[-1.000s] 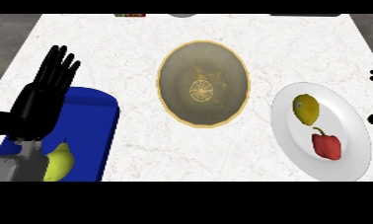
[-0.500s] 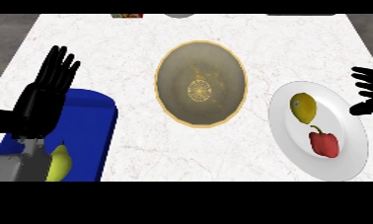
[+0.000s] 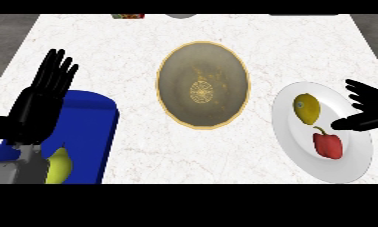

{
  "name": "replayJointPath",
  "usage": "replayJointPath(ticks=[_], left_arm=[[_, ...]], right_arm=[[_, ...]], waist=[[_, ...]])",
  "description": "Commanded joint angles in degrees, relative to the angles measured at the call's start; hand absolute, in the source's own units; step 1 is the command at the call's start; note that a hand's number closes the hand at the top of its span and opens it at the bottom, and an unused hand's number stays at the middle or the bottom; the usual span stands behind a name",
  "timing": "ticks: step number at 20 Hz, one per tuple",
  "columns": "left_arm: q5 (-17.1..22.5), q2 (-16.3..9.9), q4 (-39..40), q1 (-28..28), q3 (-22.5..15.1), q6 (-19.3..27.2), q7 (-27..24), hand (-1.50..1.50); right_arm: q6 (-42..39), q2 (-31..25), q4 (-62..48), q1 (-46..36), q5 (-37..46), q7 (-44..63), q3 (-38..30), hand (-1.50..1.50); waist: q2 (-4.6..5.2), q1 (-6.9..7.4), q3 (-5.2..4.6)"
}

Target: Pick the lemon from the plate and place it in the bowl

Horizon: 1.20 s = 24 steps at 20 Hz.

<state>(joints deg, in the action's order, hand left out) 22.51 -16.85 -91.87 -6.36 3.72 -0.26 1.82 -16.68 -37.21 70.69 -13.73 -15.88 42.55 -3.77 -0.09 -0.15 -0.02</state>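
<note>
One view only — from the robot's head, looking steeply down at the white marble counter (image 3: 133, 36), near enough that the hands enter at its edges.

- The bare counter (image 3: 133, 46) lies open between the blue plate (image 3: 92, 121) at the left and the bowl (image 3: 203, 85) in the middle.
- A narrow strip of counter separates the bowl from the white plate (image 3: 325, 163) at the right.
- On that plate, the red pepper (image 3: 328, 143) sits just near of the lemon (image 3: 307, 108).
- The right hand (image 3: 360, 111) overhangs the plate's right rim, fingers spread.
- The left hand (image 3: 40, 101) stands upright over the blue plate's left edge.
</note>
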Motion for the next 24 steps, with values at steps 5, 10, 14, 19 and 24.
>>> replayJointPath(ticks=[5,10,14,19,24], left_arm=[[-2.1,1.1,-0.4,-2.3,1.7,-0.1,2.1,0.00],[-3.4,3.4,-1.4,-1.4,0.9,0.1,2.4,0.00],[-3.0,2.7,-1.6,0.6,3.2,-2.7,1.4,0.00],[-3.7,3.0,-0.8,-2.5,4.4,-2.3,3.3,0.00],[-4.6,4.3,-0.4,-3.4,3.0,-2.4,2.8,0.00]], right_arm=[[4.1,5.6,5.6,4.0,8.6,-2.4,0.1,-1.50],[4.2,10.1,3.2,3.9,12.1,-4.9,1.2,-1.50],[-0.1,8.8,-8.5,-2.3,14.3,-8.4,-1.2,-1.50],[0.3,12.0,-4.2,-0.6,15.4,-5.7,-1.1,-1.50],[-0.7,12.5,-16.1,-7.0,18.5,-10.0,-1.0,1.50]], waist=[[0.05,0.05,0.02],[0.06,0.17,0.02],[0.11,0.43,0.03],[0.07,0.12,0.02],[0.22,0.51,0.05]])
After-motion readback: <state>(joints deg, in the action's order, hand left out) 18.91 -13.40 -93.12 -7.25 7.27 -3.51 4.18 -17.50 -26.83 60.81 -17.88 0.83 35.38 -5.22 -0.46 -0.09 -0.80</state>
